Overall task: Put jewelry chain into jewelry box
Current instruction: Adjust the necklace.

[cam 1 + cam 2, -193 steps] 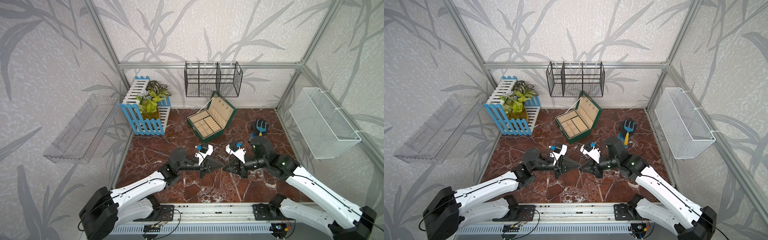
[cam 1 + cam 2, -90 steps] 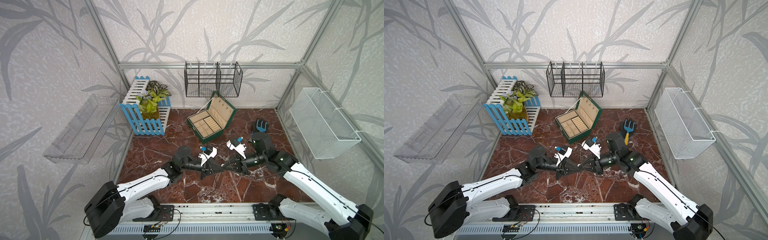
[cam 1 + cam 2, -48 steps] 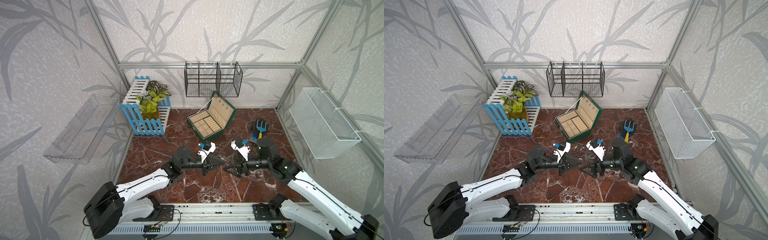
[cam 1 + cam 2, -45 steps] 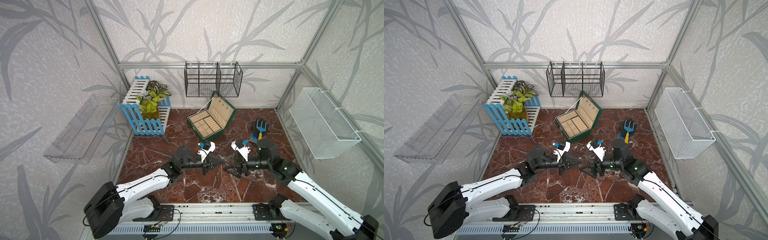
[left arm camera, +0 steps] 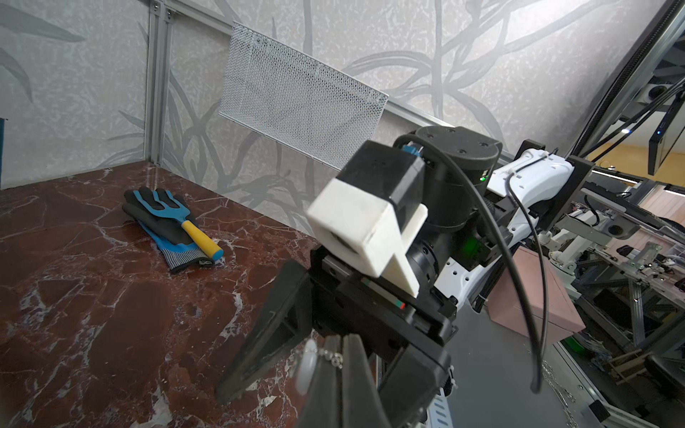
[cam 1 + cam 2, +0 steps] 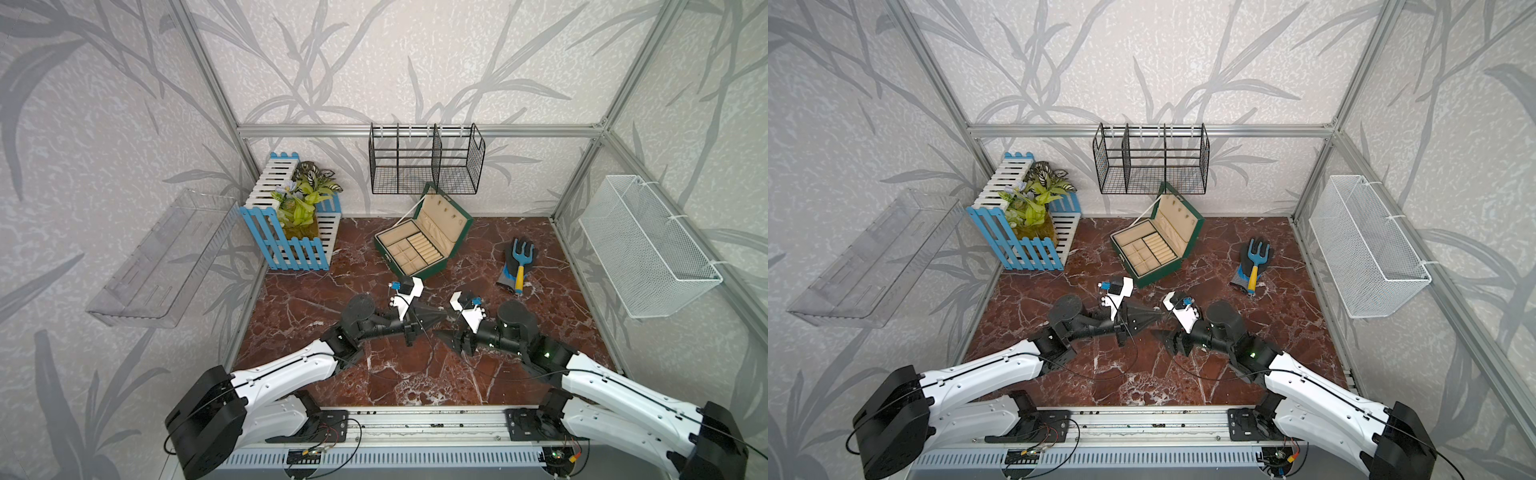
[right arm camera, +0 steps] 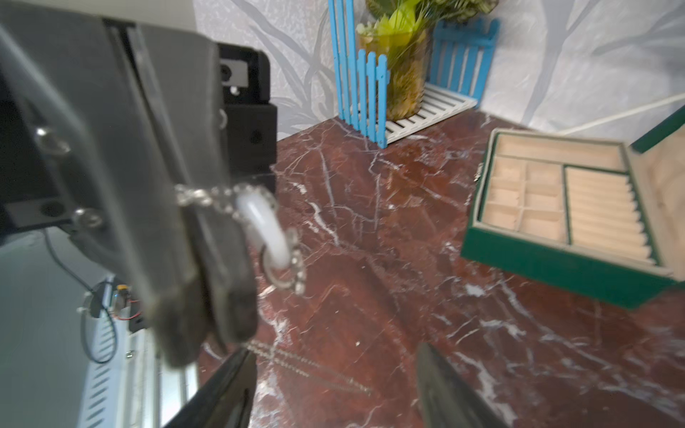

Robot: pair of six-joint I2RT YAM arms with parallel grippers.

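Fingers of the left gripper (image 6: 441,318) were clamped on the jewelry chain (image 7: 222,194), its white ring (image 7: 263,229) hanging above the table (image 6: 316,299). The right gripper (image 7: 335,350), fingers apart, sat just beside at 6 o'clock. The open jewelry box (image 6: 436,268) stood at 12 o'clock, well apart.

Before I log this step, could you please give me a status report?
Left hand shut on chain. Right hand open, empty. Box open, compartments bare. Nothing between hand and box.
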